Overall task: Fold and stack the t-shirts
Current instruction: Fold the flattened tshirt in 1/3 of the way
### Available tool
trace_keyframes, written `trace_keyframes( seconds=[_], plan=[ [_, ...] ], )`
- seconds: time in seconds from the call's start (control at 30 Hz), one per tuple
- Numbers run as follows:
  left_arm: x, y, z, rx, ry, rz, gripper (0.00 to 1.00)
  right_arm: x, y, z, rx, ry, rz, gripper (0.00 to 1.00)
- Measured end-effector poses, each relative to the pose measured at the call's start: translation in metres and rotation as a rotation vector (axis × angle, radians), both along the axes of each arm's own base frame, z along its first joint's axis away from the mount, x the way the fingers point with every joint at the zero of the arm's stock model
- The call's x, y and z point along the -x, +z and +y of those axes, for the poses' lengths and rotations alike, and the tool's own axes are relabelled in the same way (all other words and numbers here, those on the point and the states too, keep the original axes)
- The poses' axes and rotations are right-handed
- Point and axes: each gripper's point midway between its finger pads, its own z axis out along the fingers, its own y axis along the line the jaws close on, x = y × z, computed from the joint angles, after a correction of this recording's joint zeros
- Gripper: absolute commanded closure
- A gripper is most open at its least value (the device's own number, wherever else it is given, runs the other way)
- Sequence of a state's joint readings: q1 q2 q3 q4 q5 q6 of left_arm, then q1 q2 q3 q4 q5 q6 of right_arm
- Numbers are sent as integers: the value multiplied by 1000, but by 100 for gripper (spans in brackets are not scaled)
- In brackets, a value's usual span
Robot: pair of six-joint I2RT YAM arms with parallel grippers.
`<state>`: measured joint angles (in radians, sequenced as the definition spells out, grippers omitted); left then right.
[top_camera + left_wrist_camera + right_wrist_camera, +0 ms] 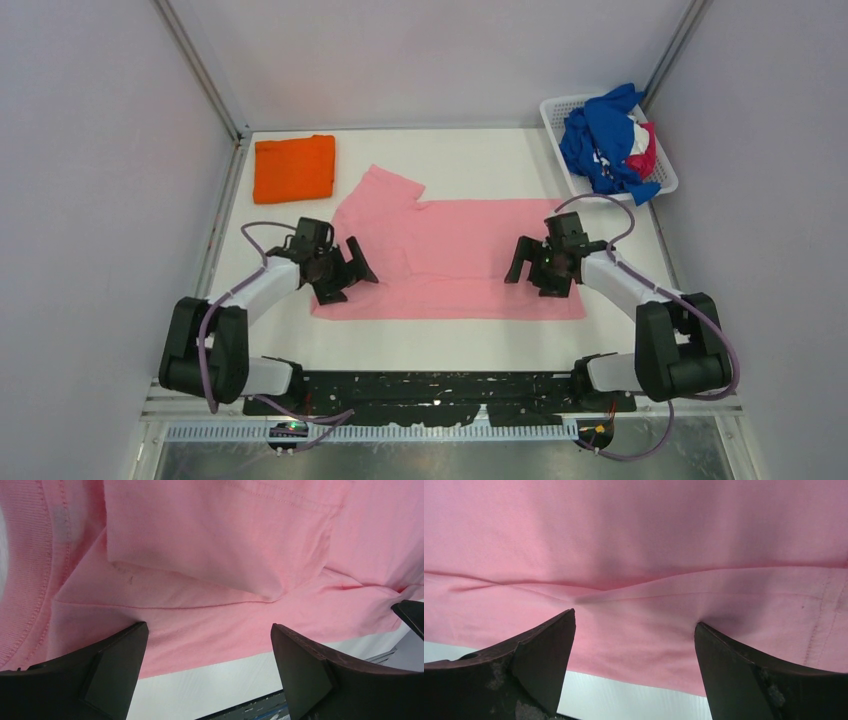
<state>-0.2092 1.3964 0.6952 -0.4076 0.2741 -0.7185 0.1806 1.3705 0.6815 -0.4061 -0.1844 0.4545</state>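
A light pink t-shirt lies spread flat in the middle of the white table, one sleeve pointing toward the back left. My left gripper hovers open over its left end, above a folded-in sleeve and the near hem. Over the shirt's right end my right gripper is open too, its fingers straddling a shallow crease. Neither gripper holds any cloth. A folded orange t-shirt rests at the back left. Blue, magenta and white t-shirts are bunched in the basket.
The white slatted basket stands at the back right corner. Grey walls close in the table on three sides. A bare strip of white table runs between the pink shirt's near hem and the front edge.
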Motion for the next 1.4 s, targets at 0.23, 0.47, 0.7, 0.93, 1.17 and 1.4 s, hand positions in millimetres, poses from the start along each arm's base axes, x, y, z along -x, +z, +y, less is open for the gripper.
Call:
trace_keyframes(
  seconds=[0.23,0.47,0.7,0.93,1.17,1.4],
  plan=[
    [49,-1,1,-11,6,-7,1,62,-5,0,41,39,147,5],
    [86,0,10,-4,44,-1,1,109,-6,2,62,86,239,4],
    [98,3,14,-12,40,17,1,86,36,30,-9,230,-9,5],
    [83,17,8,9,21,-51,1,35,96,128,-233,473,-381,2],
    [75,19,6,21,15,-96,1,-4,91,244,-299,673,-388,19],
    [81,7,8,9,17,-65,1,-27,54,307,-275,752,-315,39]
  ],
)
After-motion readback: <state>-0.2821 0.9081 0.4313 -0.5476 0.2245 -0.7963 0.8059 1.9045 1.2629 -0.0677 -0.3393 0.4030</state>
